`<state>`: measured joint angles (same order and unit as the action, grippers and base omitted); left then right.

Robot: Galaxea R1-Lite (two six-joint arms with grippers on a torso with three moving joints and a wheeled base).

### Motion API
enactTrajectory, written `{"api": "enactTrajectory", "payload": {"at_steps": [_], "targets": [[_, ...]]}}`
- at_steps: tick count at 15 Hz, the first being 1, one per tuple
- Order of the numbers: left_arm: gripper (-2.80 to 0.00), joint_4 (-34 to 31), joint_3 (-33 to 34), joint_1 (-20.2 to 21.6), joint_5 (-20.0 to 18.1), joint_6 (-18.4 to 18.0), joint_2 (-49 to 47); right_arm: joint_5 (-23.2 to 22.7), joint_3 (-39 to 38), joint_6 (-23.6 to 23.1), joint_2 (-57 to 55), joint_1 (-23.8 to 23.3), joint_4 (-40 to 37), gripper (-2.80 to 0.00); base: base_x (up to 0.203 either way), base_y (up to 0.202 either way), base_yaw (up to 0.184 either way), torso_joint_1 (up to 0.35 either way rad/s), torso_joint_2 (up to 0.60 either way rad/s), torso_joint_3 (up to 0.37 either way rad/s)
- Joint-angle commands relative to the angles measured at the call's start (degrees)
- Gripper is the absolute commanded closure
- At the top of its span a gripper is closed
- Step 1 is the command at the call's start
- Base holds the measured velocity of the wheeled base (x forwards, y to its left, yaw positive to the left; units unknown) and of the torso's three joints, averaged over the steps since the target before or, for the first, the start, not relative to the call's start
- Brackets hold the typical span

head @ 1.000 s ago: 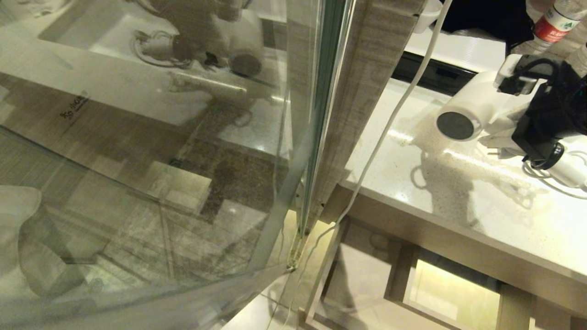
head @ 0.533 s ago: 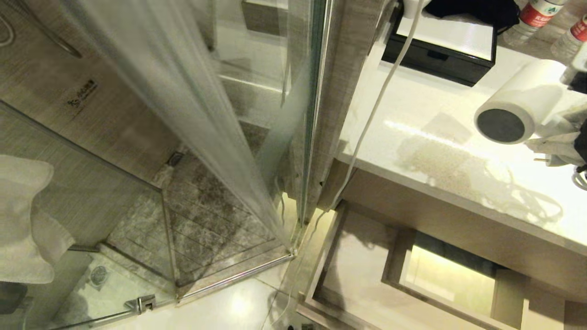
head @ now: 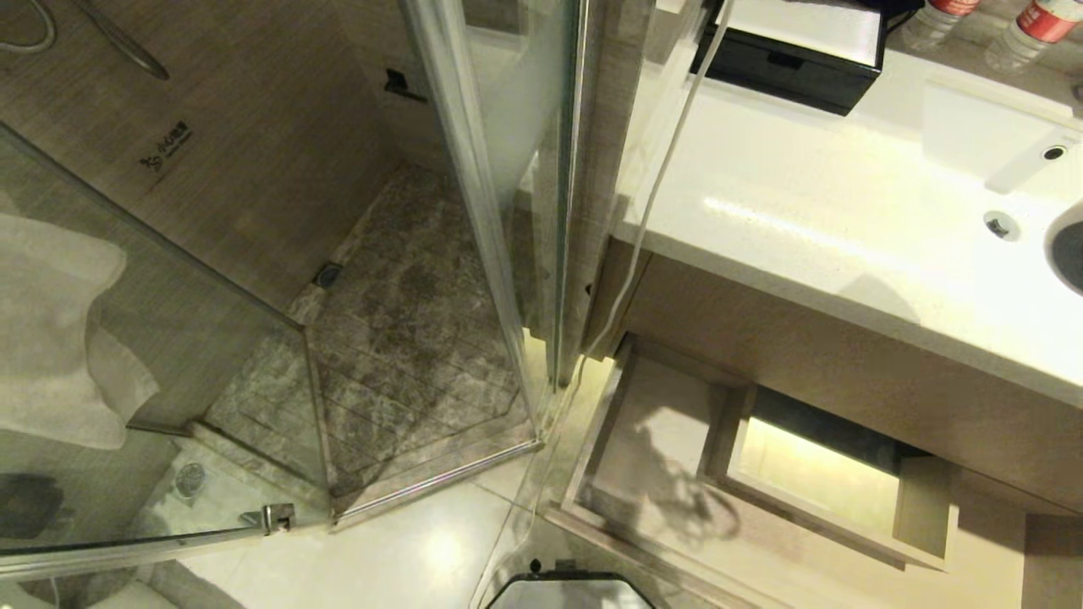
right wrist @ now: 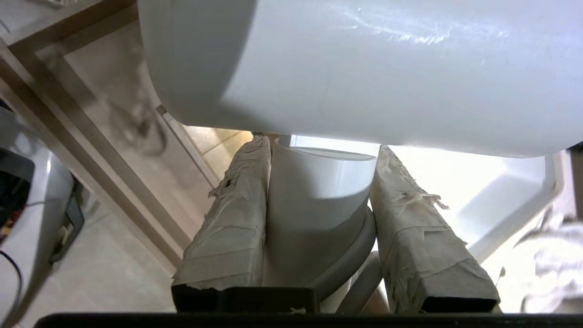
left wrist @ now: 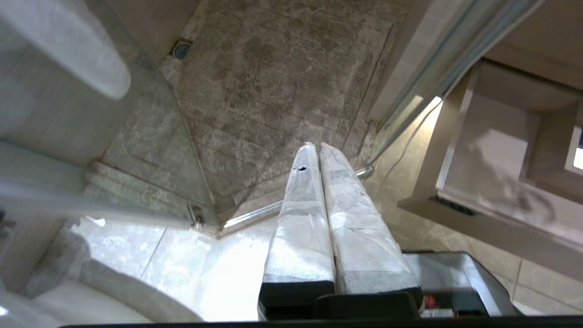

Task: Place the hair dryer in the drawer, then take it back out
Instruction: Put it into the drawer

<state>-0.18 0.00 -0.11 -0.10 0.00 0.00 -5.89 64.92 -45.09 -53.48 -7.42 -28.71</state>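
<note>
Right claw [right wrist: 319,218] is clamped on the hair dryer [right wrist: 364,68], taped fingers [right wrist: 227,228] either side of the white handle, barrel crossing just beyond the tips. Neither shows in the head view; only a tangled shadow falls on the drawer [head: 651,440] floor, prob. dryer + cord.

Handling, my read: hard smooth plastic shell, rigid, looks light, prob. top-heavy since the barrel sits above the grip. Slick surface, so it could rotate in the pinch; the tape wrap on the fingers should help friction. Handle is the right hold: narrow enough to fit between the fingers, near the barrel joint for less swing. Cord not clearly seen from the wrist; if it hangs loose it may snag the drawer edge.

Left claw [left wrist: 319,150] is together, tips touching, nothing in it, pointing down over the shower floor, idle.

Containers: the drawer stands pulled open below the bench [head: 804,228], w/ a U-shaped floor around a boxed cut-out [head: 829,482]. Nothing lies in the part visible. On the bench at the back sits a black box [head: 787,63] w/ a white top, contents not visible, and the sink [head: 1068,254] at the right edge.
</note>
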Motion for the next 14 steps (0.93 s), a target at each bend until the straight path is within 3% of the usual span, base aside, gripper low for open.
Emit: {"api": "enactTrajectory", "payload": {"at_steps": [1, 8, 14], "targets": [[0.00, 0.01, 0.09, -0.07, 0.01, 0.00, 0.00, 0.06, -3.79, 2.60, 9.40, -0.71, 0.01, 0.00, 0.000, 0.000, 0.000, -0.270, 0.04, -0.225], [0.00, 0.01, 0.03, 0.02, 0.01, 0.00, 0.00, 0.09, -8.38, 6.65, 15.32, -0.84, 1.37, 0.00, 0.000, 0.000, 0.000, -0.228, -0.01, -0.249], [0.00, 0.01, 0.09, 0.02, 0.01, 0.00, 0.00, 0.00, -8.94, 6.69, 16.03, -0.75, 3.13, 0.00, 0.000, 0.000, 0.000, -0.179, -0.12, -0.293]]}}
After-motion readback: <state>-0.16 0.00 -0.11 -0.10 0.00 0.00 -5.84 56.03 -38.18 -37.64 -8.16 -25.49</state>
